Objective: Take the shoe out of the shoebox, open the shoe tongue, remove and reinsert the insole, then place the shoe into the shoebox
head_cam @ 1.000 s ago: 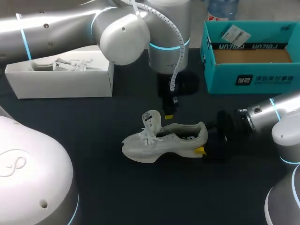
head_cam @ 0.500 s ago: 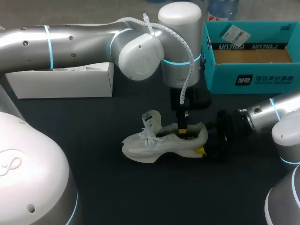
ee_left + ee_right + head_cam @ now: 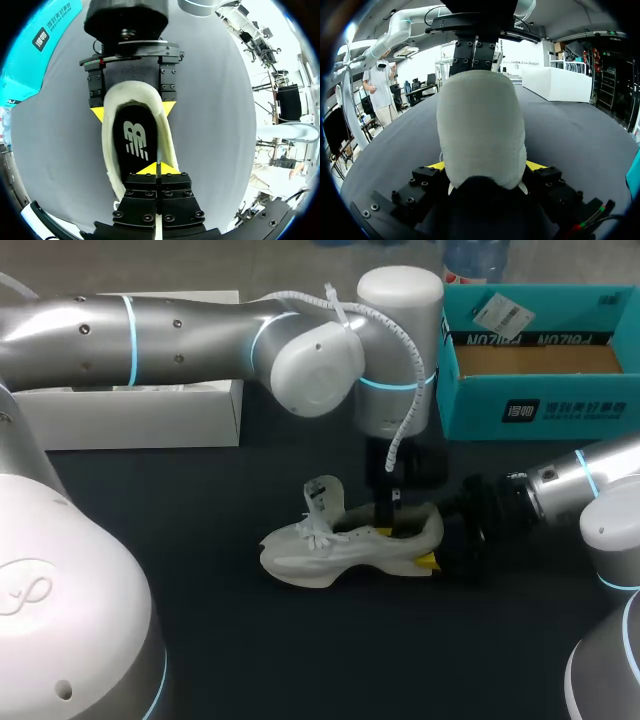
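The white shoe sits upright on the dark table, its tongue standing up. My right gripper is shut on the heel, one yellow tip on each side of it. My left gripper comes down from above into the shoe's opening. In the left wrist view its tips are shut together just over the black insole, inside the white collar. Whether they pinch the insole I cannot tell. My right gripper shows across the heel.
A teal shoebox stands open at the back right with a paper tag inside. A white box sits at the back left, partly behind my left arm. Bare dark table lies in front of the shoe.
My left arm has swung to the right and lowered, bringing its shut gripper from behind the shoe down into the shoe's opening. The right gripper and the shoe have stayed put.
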You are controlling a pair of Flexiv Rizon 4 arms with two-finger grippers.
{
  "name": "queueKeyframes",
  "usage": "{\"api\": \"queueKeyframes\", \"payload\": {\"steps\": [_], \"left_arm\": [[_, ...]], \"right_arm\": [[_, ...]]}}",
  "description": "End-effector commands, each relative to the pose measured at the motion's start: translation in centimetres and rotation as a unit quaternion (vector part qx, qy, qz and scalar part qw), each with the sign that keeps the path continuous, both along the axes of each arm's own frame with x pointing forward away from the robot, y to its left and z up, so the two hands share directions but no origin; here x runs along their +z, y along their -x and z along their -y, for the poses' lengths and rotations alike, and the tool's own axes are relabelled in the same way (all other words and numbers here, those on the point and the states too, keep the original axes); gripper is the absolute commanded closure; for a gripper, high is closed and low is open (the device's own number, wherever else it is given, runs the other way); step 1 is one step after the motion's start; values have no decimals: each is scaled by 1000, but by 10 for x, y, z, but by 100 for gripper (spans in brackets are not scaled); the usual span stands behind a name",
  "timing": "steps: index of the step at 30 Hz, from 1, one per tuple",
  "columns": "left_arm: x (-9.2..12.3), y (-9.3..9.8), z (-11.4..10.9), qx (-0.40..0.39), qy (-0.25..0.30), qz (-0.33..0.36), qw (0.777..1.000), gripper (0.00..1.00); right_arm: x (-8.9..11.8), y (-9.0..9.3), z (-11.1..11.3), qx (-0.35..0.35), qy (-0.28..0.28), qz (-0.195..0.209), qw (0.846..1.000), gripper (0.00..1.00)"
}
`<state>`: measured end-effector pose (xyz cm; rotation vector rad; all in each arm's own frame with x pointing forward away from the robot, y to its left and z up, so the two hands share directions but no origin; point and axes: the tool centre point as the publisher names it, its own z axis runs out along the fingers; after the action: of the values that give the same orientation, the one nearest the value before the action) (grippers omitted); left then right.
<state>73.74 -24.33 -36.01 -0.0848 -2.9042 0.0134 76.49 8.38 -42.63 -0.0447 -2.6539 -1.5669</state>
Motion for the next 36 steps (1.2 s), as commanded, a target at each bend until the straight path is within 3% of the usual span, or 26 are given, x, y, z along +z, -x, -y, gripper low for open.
{"api": "queueKeyframes", "payload": {"steps": [1, 7, 9, 11, 12, 20, 25, 32, 36], "left_arm": [[-11, 6, -3, -7, 3, -9, 1000, 100], [-23, 13, -2, -13, 6, -25, 1000, 100], [-25, 13, -1, -14, 5, -26, 1000, 93], [-27, 13, -1, -12, 3, -26, 1000, 72], [-27, 12, -1, -12, 4, -26, 1000, 67], [-43, 8, 2, -1, 3, -8, 1000, 55], [-54, 2, 2, 8, 6, 13, 1000, 64], [-68, -3, 1, 22, 13, 62, 998, 63], [-74, -4, 1, 30, 18, 99, 995, 75]], "right_arm": [[-6, 1, -2, -1, 2, 0, 1000, 100], [-6, 1, -2, -1, 2, 0, 1000, 100], [-6, 1, -2, -1, 2, 0, 1000, 100], [-6, 1, -2, -1, 2, 0, 1000, 100], [-6, 1, -2, -1, 2, 0, 1000, 100], [-6, 1, -2, -1, 2, 0, 1000, 100], [-6, 1, -2, -1, 2, 0, 1000, 100], [-6, 1, -2, -1, 2, 0, 1000, 100], [-6, 1, -2, -1, 2, 0, 1000, 100]]}}
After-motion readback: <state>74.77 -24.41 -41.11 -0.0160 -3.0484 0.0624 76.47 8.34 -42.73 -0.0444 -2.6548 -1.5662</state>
